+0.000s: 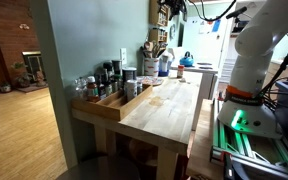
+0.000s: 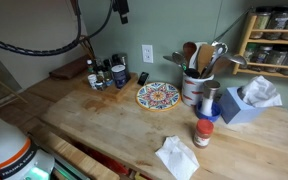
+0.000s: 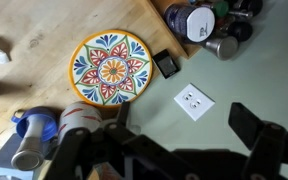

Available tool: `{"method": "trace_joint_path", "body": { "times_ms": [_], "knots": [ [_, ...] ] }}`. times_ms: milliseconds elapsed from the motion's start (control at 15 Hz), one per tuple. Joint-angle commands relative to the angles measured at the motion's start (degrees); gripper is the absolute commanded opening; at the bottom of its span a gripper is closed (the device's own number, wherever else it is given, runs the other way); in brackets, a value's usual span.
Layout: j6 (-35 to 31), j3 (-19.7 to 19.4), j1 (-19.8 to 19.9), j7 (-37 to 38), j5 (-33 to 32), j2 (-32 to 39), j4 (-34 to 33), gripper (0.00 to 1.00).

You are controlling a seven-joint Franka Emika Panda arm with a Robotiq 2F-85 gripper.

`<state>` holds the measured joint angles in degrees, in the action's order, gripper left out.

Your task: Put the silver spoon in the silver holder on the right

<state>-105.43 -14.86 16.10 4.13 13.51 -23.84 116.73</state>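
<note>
1. In an exterior view the jars and bottles (image 2: pixel 104 72) stand at the left on the wooden table (image 2: pixel 104 125), then the painted plate (image 2: pixel 158 96) in the middle.
2. To the right of the plate the utensil holder (image 2: pixel 193 88) stands upright; a shiny silver spoon (image 2: pixel 216 52) sticks up from it, handle down, long axis near vertical. Which silver holder is the goal, I cannot tell.
3. The gripper (image 2: pixel 121 10) hangs high above, well apart, so the spoon lies down and to the right of it.
4. In the wrist view the gripper (image 3: pixel 174 150) is wide and holds nothing.
</note>
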Motion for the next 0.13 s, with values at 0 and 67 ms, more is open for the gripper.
{"method": "trace_joint_path", "body": {
  "times_ms": [0, 67],
  "knots": [
    [0.18, -0.47, -0.54, 0.13, -0.19, 0.15, -0.30, 1.00],
    [0.18, -0.47, -0.54, 0.14, -0.19, 0.22, -0.29, 1.00]
  ]
}}
